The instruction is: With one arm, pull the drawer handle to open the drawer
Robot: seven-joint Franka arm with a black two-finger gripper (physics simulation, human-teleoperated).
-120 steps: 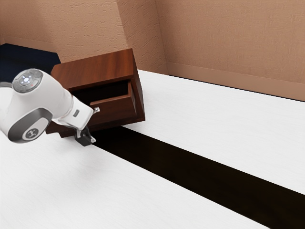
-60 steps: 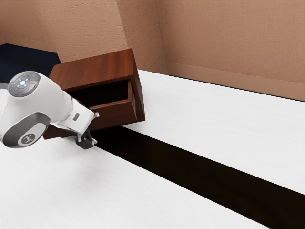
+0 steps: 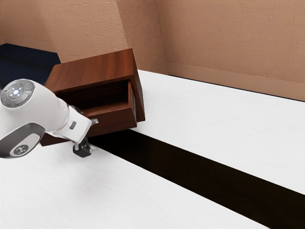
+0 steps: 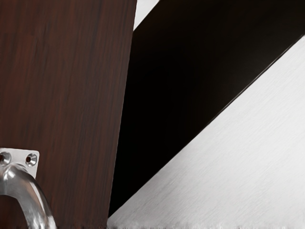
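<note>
The brown box [image 3: 95,71] sits on the white bench [image 3: 214,119], next to a black stripe [image 3: 190,167]. Its drawer [image 3: 112,107] is partly out, with a dark gap showing above it. The white arm [image 3: 33,119] reaches to the front of the drawer, and the black fingers [image 3: 83,149] hang low by the bench. I cannot tell if they are apart or clamped on something. In the wrist view, the shiny handle [image 4: 21,188] is very close to the hand, fixed to the dark wood. To do this step well, I think the arm should pull straight back, the way the drawer slides. It should go slowly and not tug sideways or up, or the box might slide along too.
</note>
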